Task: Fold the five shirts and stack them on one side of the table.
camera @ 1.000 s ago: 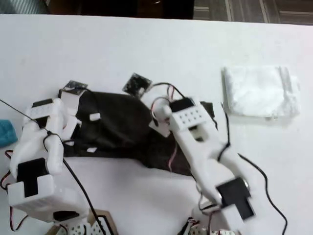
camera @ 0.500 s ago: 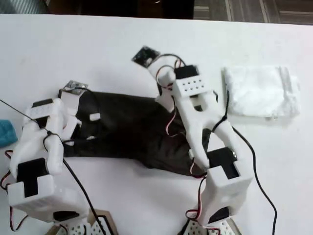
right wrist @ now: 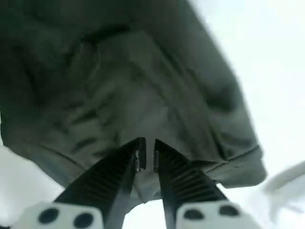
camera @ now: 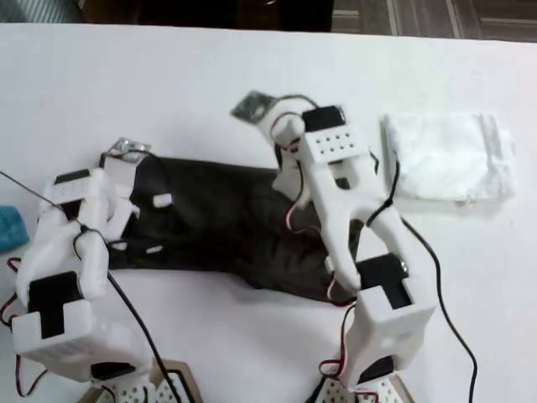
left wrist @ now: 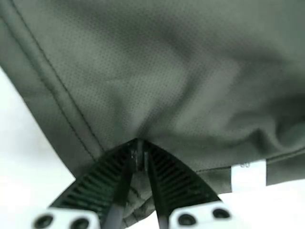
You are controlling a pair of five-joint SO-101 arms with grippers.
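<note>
A dark grey shirt (camera: 210, 227) lies spread across the middle of the white table (camera: 168, 84). At its left end my left gripper (camera: 124, 186) is shut on the cloth; in the left wrist view the fingertips (left wrist: 138, 156) meet on a pinched fold of the shirt (left wrist: 167, 71) near its hem. My right gripper (camera: 287, 178) stands at the shirt's far right edge. In the right wrist view its tips (right wrist: 146, 158) are slightly apart over a bunched part of the dark fabric (right wrist: 119, 95). A folded white shirt (camera: 449, 155) rests to the right.
A teal object (camera: 8, 225) shows at the table's left edge. Cables hang off the right arm (camera: 369, 252) over the shirt. The table's far edge (camera: 268, 32) meets a dark floor. Bare tabletop lies beyond the shirt and at the front centre.
The right arm swung toward the far side of the table, while the shirt's right part stayed about where it was. The left arm stayed put.
</note>
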